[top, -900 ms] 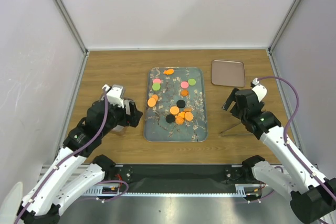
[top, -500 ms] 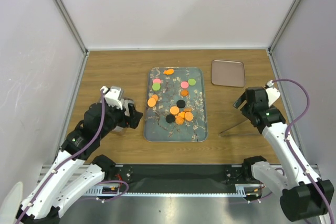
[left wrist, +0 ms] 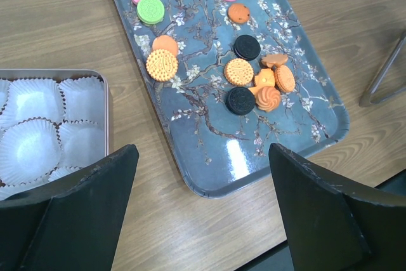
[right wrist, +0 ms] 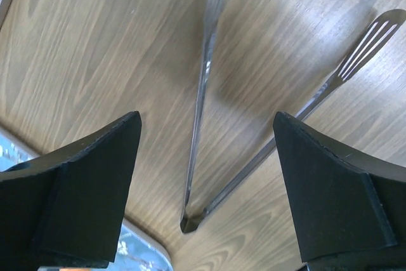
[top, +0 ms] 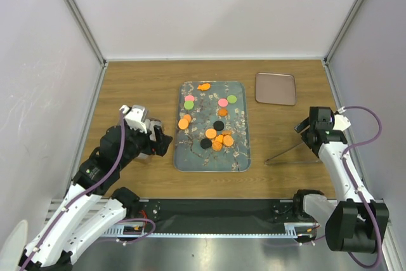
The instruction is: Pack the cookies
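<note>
Still lying loose on the floral tray [top: 241, 157]: all the cookies [top: 212, 128], orange, pink, green and black, gathered around its middle and far end, none packed yet. In the last moment, swung the right end effector [top: 309, 126] away from the tray's right edge and out over the metal tongs [top: 285, 153], which rest on the table [top: 139, 87] well right of the tray. Fingers spread wide there, gripping nothing, with the tongs framed between them. Barely shifted the left end effector [top: 158, 141], also spread and empty, just left of the tray above the tin [left wrist: 104, 112] of white paper cups. Reads as lining up to grasp the tongs, probably for lifting cookies off the tray into those cups.
</note>
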### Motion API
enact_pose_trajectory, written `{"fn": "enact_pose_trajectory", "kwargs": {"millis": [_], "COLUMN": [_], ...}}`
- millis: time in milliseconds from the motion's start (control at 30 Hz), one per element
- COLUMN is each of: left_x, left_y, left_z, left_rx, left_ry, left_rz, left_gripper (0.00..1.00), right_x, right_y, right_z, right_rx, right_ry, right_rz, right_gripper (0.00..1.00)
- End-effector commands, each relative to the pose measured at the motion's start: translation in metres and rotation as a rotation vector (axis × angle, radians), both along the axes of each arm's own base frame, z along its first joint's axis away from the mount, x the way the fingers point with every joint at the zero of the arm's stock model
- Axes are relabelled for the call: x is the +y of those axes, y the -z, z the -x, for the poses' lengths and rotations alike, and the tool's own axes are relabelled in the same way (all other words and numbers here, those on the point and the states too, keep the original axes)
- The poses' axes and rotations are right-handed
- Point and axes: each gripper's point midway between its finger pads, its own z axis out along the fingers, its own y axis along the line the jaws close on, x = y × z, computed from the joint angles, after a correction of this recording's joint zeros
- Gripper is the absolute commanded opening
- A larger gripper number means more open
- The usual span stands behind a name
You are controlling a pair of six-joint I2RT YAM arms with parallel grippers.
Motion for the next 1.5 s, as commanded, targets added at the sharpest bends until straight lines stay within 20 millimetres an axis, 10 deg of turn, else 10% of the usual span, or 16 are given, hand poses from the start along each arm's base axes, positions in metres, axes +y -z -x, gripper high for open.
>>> {"fn": "enact_pose_trajectory", "kwargs": {"millis": [0,467,967,1300,1467], "left_x": [-0.005,-0.003,-0.003,-0.007,-0.01], "left_y": [-0.008,-0.007,-0.008,-0.005,-0.004], "left_z": [-0.001,-0.001,-0.001,-0.001,0.0], "left_rx": [-0.028,-0.028,-0.033,-0.021,-0.012], "left_ry": [0.012,0.001,0.004,0.019,0.033], "left_rz": [0.033,0.03,0.035,0.033,0.032], "left_gripper": [0.91,0.91,0.91,0.93,0.95], "right_x": [-0.013,-0.033,-0.046,-0.046,-0.044], "right_y": [0.003,0.043,0.074,0.079,0.064], "right_z": [-0.011,-0.052,-0.053,-0.059,-0.063], "right_rx": [-0.043,0.034,0.135,0.148,0.116], "right_ry": [0.079,0.149,0.183,0.131,0.092], "right_rz": [0.003,-0.043,-0.009,0.001,0.008], "right_gripper": [0.89,0.85,0.7,0.03,0.0]}}
